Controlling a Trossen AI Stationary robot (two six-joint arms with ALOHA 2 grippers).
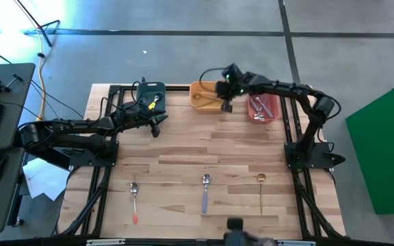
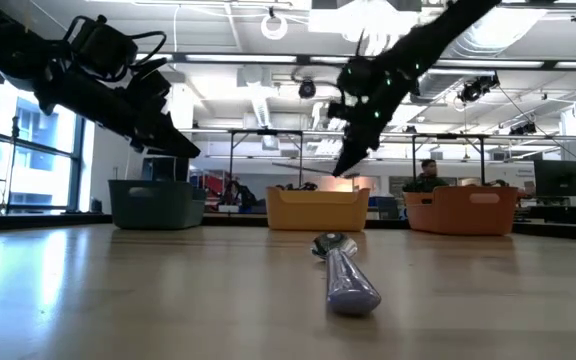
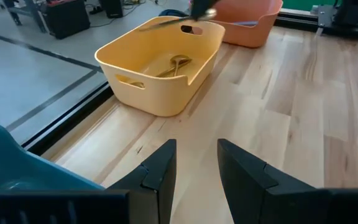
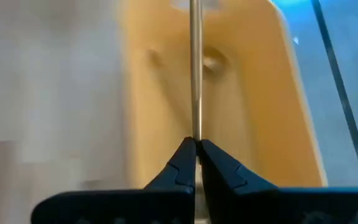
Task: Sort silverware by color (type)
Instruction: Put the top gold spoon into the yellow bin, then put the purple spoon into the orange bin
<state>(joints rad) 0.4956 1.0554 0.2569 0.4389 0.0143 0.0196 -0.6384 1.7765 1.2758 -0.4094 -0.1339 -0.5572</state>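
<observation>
Plainly saw the right tool clenched on the thin shaft of a gold utensil, with the piece running straight out ahead of the fingertips and hanging over the yellow bin directly beneath. Counted at least two gold pieces already lying in that bin, so judged it the proper home for this one. Found the left tool released and grasping nothing, fingers parted, hovering low over the counter with the teal bin just beside it and the yellow bin a little way in front. Noted the red bin just beyond the right tool's far side, holding silvery pieces. Spotted three pieces left out on the counter, well apart from both tools: a red-handled utensil, a blue-purple utensil and a second all-gold one. Judged the gold utensil light, rigid and slick, being polished metal throughout, hence prone to swivelling or sliding in a pinch taken near one end. Reckoned a hold around mid-handle, across the narrow shaft, the safer choice for the remaining pieces, away from the rounded head. Expected little harm from a short drop into plastic, though probably some clatter and bounce.
</observation>
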